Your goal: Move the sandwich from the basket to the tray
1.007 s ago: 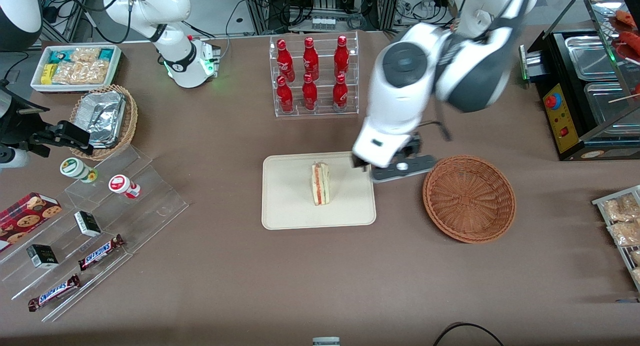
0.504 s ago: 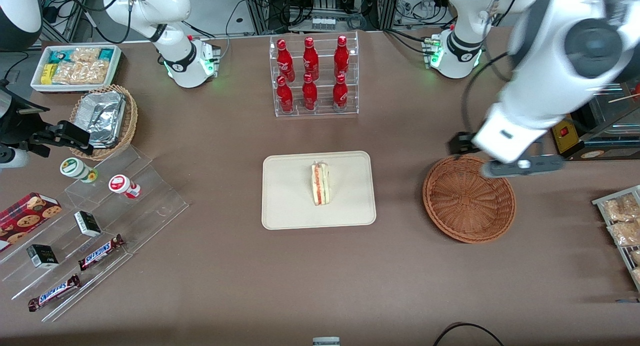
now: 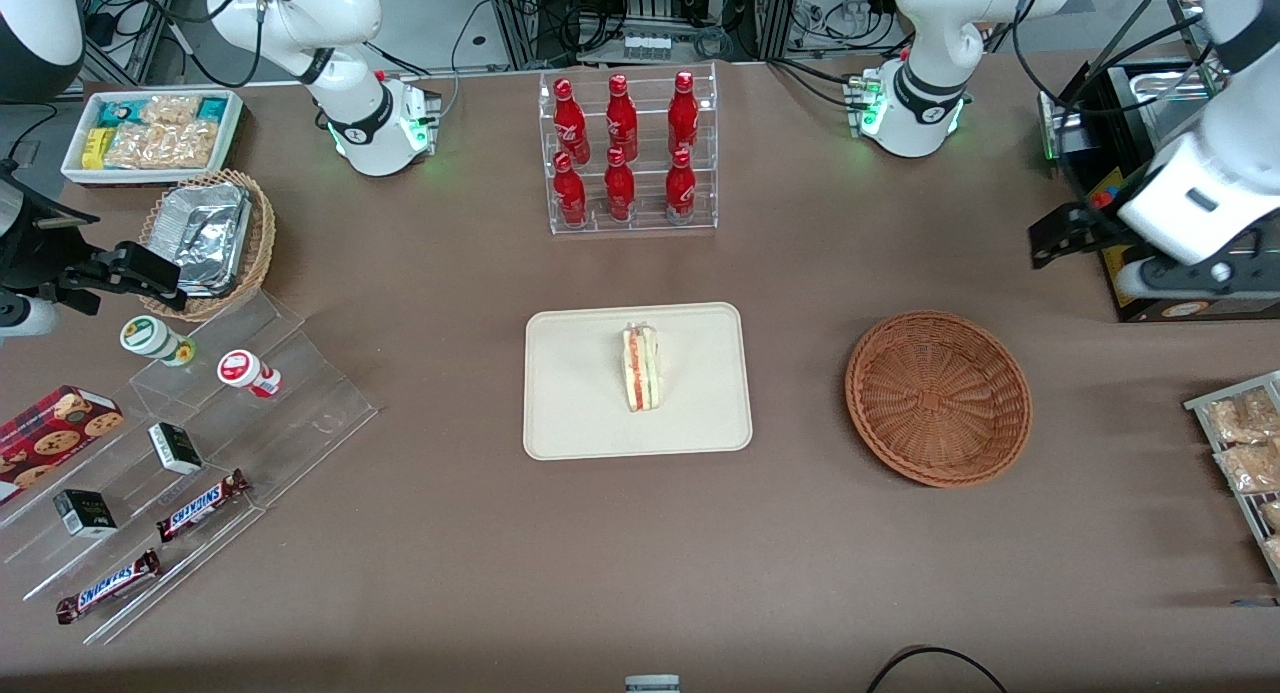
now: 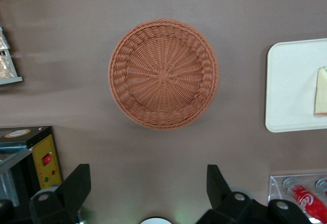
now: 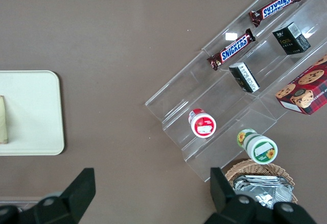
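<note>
Sandwich [image 3: 641, 368] sat on tray [image 3: 580, 413], well apart from our gripper [image 4: 148, 193], which hung spread wide w/ nothing held, above table near bare basket [image 3: 938, 398]. Task looked done.

You see only part of the sandwich [image 4: 322, 91] and tray [image 4: 291, 86] in the left wrist view; the frame edge cuts both. The end effector [image 4: 148, 185] shows fingers [image 4: 76, 183] only partly.
</note>
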